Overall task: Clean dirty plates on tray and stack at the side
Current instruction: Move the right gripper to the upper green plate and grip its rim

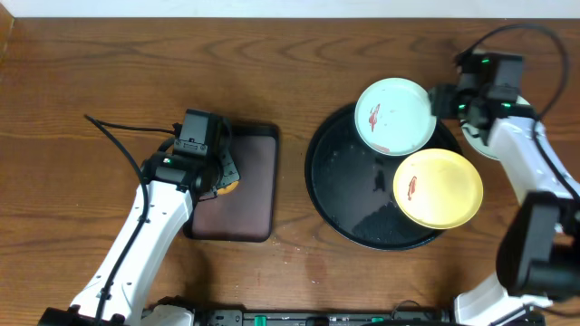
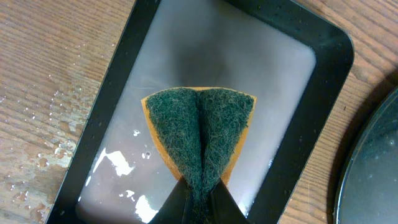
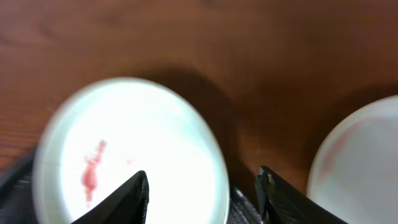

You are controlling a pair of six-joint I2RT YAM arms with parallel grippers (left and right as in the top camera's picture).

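Pale blue-white round plate (image 3: 130, 155), red-smeared, blurred below my spread right fingers (image 3: 134, 199); second pale plate (image 3: 364, 162) beyond them, cut off. Left fingers (image 2: 171, 211) clamp folded green sponge (image 2: 199, 130) over dark rectangular tray (image 2: 249, 56).

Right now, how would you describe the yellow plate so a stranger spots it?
Look at the large round black tray on the right half of the table. Two plates lie on it. The yellow plate is lower in the overhead view; its neighbour, the blue-white plate, is above.

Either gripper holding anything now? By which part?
Left gripper is shut on the sponge, pinching the middle of its near edge so it folds. Right gripper is open and holds nothing; the rim of the pale blue plate is still below its jaws.
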